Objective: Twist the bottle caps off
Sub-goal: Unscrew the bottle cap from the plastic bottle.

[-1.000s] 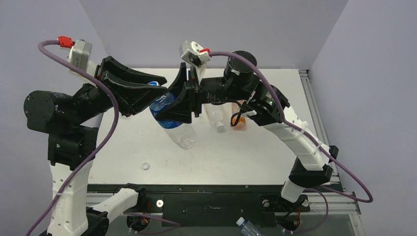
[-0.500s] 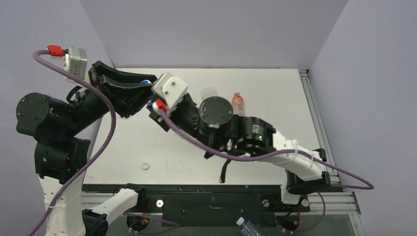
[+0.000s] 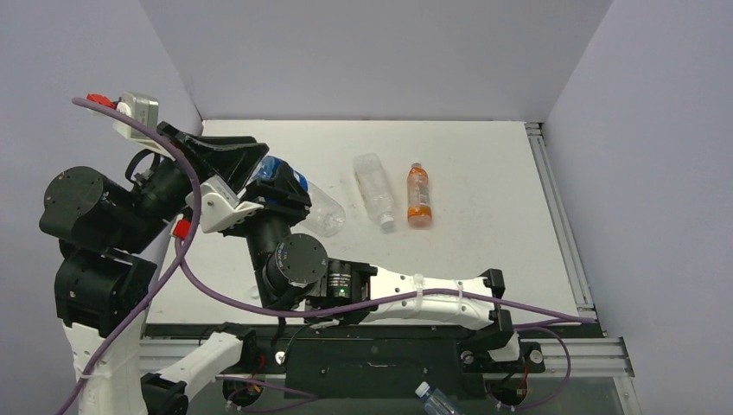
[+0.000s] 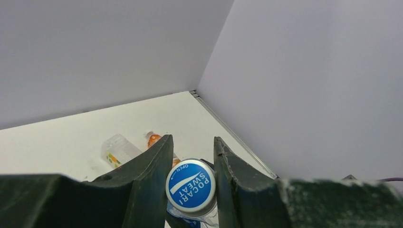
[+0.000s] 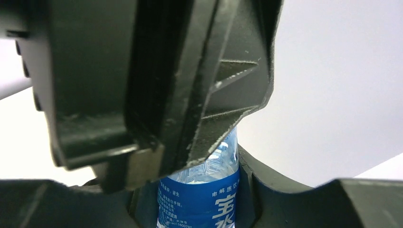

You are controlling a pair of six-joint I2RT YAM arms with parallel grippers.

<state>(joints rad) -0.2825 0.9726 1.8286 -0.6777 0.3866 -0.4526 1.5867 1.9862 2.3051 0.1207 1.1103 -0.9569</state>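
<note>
A blue bottle cap (image 4: 190, 185) printed POCARI SWEAT sits between my left gripper's (image 4: 191, 156) fingers, which press on both its sides. It tops a blue-labelled clear bottle (image 3: 321, 212) held tilted above the table's left side. My right gripper (image 5: 197, 185) is shut around the bottle's blue label (image 5: 204, 202), with the left gripper's body just above it. In the top view the left gripper (image 3: 258, 169) and the right gripper (image 3: 281, 194) meet at the bottle.
A clear bottle (image 3: 373, 188) with a white cap (image 3: 387, 226) and an orange bottle (image 3: 418, 194) lie at the table's back middle. My right arm (image 3: 415, 290) stretches across the near edge. Another bottle (image 3: 432, 399) lies below the table front.
My right arm has swung from the back right round to the near side, carrying the bottle left and turning it. My left gripper has stayed on the cap and shifted slightly.
</note>
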